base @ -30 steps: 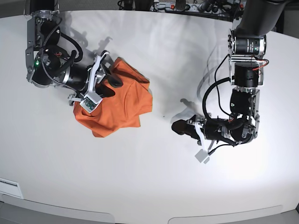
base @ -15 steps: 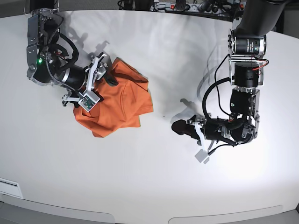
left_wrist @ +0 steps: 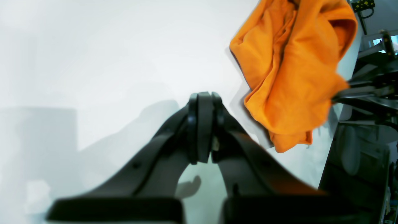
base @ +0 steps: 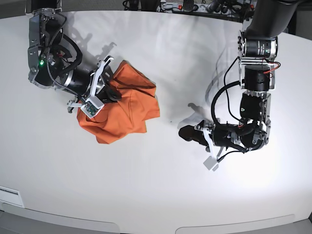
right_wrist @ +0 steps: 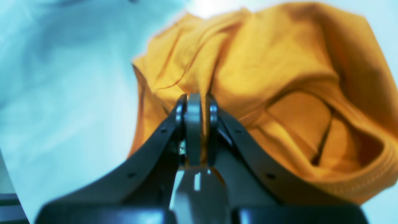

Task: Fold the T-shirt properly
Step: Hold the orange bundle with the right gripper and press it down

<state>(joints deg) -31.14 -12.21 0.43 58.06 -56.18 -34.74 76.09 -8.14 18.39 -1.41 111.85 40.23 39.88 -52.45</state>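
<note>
The orange T-shirt (base: 124, 109) lies crumpled in a heap on the white table (base: 156, 185), left of centre. My right gripper (base: 113, 94) is on the heap's upper left part. In the right wrist view its jaws (right_wrist: 194, 105) are closed with a fold of the T-shirt (right_wrist: 264, 71) pinched between them. The collar opening shows at the right. My left gripper (base: 185, 132) is shut and empty, low over bare table to the right of the shirt. In the left wrist view it (left_wrist: 200, 124) points past the T-shirt (left_wrist: 289, 77), which lies up and to the right.
Cables and a power strip (base: 195, 7) run along the table's back edge. A white label (base: 9, 195) sits at the front left edge. The right arm's dark body (left_wrist: 367, 99) shows beside the shirt in the left wrist view.
My right gripper has moved a little toward the table's front across the shirt, and the fabric at the heap's top has bunched and shifted with it. The left arm has not moved.
</note>
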